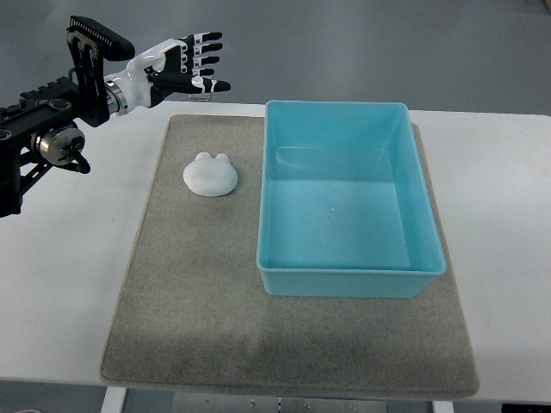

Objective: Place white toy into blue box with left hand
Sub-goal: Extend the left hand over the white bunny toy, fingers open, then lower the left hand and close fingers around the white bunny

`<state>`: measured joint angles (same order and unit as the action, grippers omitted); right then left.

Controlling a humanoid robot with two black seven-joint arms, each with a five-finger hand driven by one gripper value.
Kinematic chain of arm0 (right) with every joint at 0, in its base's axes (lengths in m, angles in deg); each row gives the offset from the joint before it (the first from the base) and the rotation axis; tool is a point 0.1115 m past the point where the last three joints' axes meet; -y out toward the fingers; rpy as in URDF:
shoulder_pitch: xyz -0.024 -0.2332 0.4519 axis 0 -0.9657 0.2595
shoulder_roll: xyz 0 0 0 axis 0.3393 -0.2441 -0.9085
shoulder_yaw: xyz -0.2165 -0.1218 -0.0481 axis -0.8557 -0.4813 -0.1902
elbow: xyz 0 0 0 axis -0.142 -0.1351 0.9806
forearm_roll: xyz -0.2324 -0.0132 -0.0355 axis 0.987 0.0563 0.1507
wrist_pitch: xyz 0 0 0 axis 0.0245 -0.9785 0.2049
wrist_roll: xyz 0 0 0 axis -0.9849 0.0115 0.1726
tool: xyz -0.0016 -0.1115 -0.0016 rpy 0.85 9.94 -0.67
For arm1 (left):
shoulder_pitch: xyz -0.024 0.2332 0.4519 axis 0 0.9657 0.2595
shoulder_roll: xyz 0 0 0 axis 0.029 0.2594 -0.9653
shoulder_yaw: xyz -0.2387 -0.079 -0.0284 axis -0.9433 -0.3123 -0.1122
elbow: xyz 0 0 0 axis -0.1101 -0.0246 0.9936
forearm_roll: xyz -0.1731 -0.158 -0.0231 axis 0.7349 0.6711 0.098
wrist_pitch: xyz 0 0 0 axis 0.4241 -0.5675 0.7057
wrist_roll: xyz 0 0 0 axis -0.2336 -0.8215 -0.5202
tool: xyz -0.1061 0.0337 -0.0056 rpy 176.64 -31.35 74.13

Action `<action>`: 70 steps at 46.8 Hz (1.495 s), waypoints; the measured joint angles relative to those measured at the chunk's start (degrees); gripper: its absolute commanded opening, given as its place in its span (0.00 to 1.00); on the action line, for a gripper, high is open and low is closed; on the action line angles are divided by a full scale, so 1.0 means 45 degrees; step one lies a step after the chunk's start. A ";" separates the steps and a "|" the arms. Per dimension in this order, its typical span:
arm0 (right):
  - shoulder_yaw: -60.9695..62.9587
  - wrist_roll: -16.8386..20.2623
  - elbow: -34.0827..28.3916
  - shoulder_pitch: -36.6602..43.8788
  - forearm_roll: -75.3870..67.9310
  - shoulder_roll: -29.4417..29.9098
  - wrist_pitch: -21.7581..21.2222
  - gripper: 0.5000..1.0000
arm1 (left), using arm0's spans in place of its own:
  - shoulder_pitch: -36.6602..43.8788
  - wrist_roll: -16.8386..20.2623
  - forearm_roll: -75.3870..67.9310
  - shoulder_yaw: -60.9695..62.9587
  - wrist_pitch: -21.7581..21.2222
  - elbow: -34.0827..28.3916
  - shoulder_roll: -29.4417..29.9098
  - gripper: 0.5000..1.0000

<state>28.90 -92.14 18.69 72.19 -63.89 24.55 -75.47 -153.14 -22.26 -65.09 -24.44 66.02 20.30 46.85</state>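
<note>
A white toy (211,175), rounded with two small ears, lies on the grey mat (198,292) left of the blue box. The blue box (344,198) is an open, empty rectangular tub on the right part of the mat. My left hand (191,62) comes in from the upper left and hovers above the table's far edge, beyond and slightly left of the toy. Its fingers are spread and hold nothing. It is well apart from the toy.
The mat lies on a white table (69,284). The left arm's black frame and joints (52,120) stretch along the upper left. Grey floor shows beyond the table's far edge.
</note>
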 measured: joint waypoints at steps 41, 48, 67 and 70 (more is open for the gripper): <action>0.0000 -0.0001 0.0000 0.0000 0.0000 0.0000 0.0000 0.87 | -0.0845 -0.0098 -0.8213 0.1396 0.0504 0.2384 0.1660 0.98; 0.0000 0.0001 0.0000 0.0000 0.0000 0.0000 0.0000 0.87 | -0.0954 -0.0098 -0.9043 0.1396 0.0524 0.2365 0.1644 0.98; 0.0000 -0.0001 0.0000 0.0000 0.0000 0.0000 0.0000 0.87 | -0.0970 -0.0109 -1.0194 0.1782 0.0543 0.2353 0.1464 0.98; 0.0000 0.0000 0.0000 0.0000 0.0000 0.0000 0.0000 0.87 | -0.0999 -0.0116 -1.0197 0.2013 0.0538 0.2310 0.1458 0.98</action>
<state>28.90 -92.14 18.69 72.19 -63.89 24.55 -75.47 -157.64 -22.78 -110.98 -15.38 68.44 30.69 53.41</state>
